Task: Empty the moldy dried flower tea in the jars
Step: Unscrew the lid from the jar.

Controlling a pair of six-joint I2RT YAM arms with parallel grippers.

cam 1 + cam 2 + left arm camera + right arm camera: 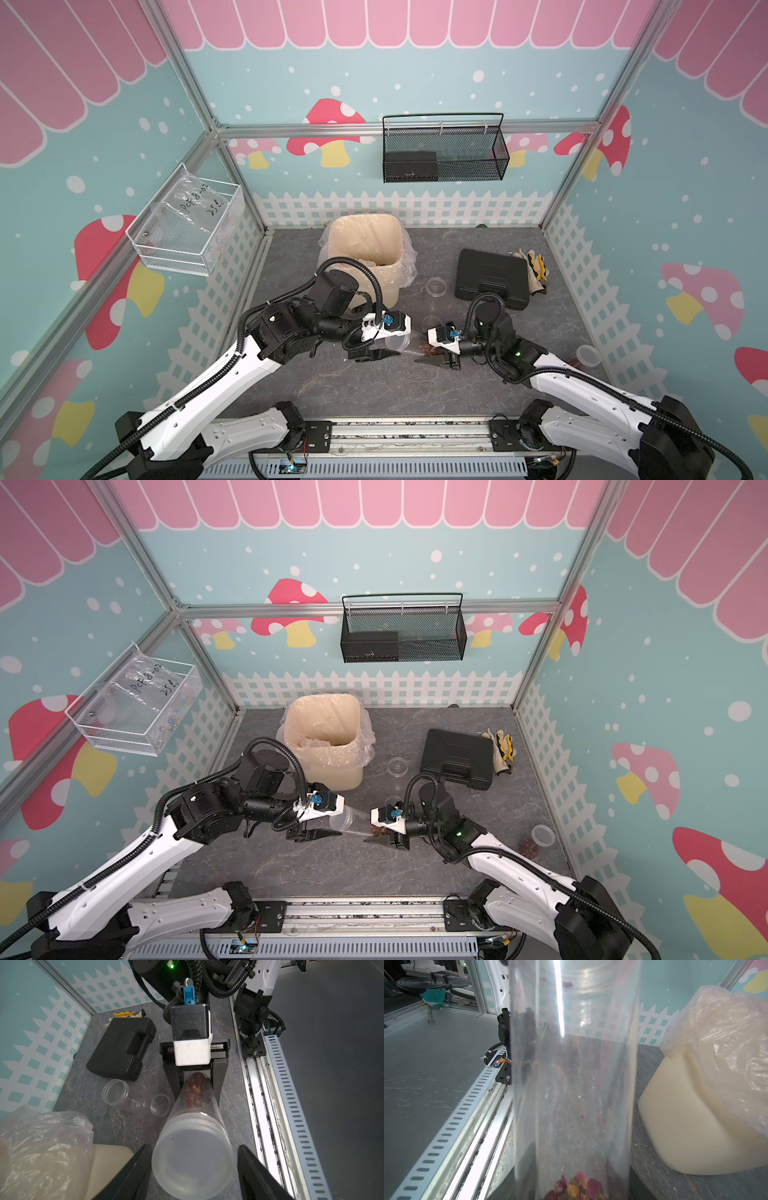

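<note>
Clamped jaws of the right gripper [376, 831] gripped the base end of a clear plastic cylinder jar [357, 827], which was held tilted above the grey marbled tabletop [374, 386]. The left gripper [397, 341] had its jaws apart, straddling the jar's frosted round lid [193, 1159], with a gap on one side. Reddish-brown and tan dried flower tea [194, 1091] sat heaped at the base end. A second clear jar [116, 1095] lay empty near a black plastic case [122, 1049]. A third jar [540, 837] lay by the right wall.
</note>
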